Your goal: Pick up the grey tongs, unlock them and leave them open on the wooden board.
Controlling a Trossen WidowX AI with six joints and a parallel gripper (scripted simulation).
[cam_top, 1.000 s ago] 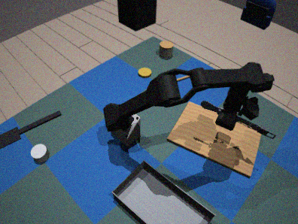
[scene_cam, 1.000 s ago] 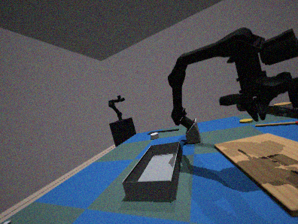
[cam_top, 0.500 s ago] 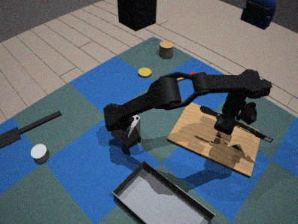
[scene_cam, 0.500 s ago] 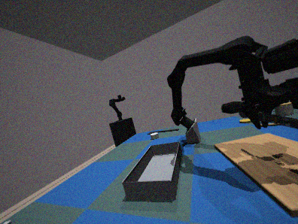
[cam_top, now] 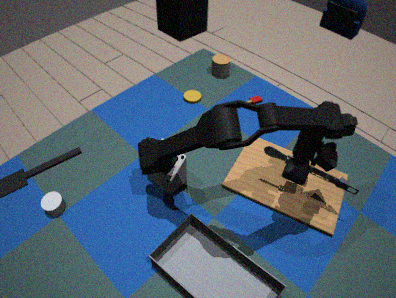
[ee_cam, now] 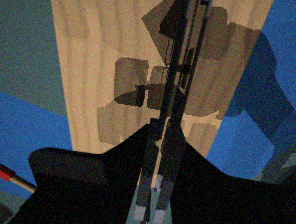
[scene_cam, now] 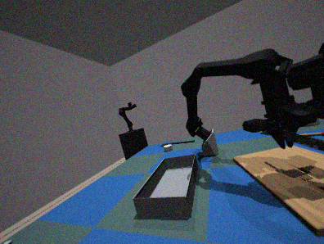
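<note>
The black arm reaches over the wooden board [cam_top: 260, 172], and its claw [cam_top: 296, 172] is clamped on the grey tongs [cam_top: 327, 176], which it holds in the air above the board — I see their shadow lying on the wood below. From the top view the tongs lie almost level, running from the far left of the board toward its right edge, where the looped end [cam_top: 353, 189] sticks out a little past the wood. In the wrist view the two thin arms of the tongs [ee_cam: 176, 90] run close side by side away from the claw; whether they are unlocked I cannot tell. The roasting tin [cam_top: 175, 250] stands at the front of the checkered bench [cam_top: 115, 225], well apart from the board, with only its pale bottom showing inside. Near the arm's base stands a small grey block [cam_top: 176, 175]. Other things lie around: a white short cylinder [cam_top: 52, 202] at the left, a long dark flat tool [cam_top: 37, 170] near it, a yellow disc [cam_top: 192, 96] and a tan cylinder [cam_top: 221, 65] at the far side, and a small red piece [cam_top: 256, 99] just behind the arm's upper link. Between the claw and the board nothing stands in the way — only the arm's own shadow covers part of the wood.
</note>
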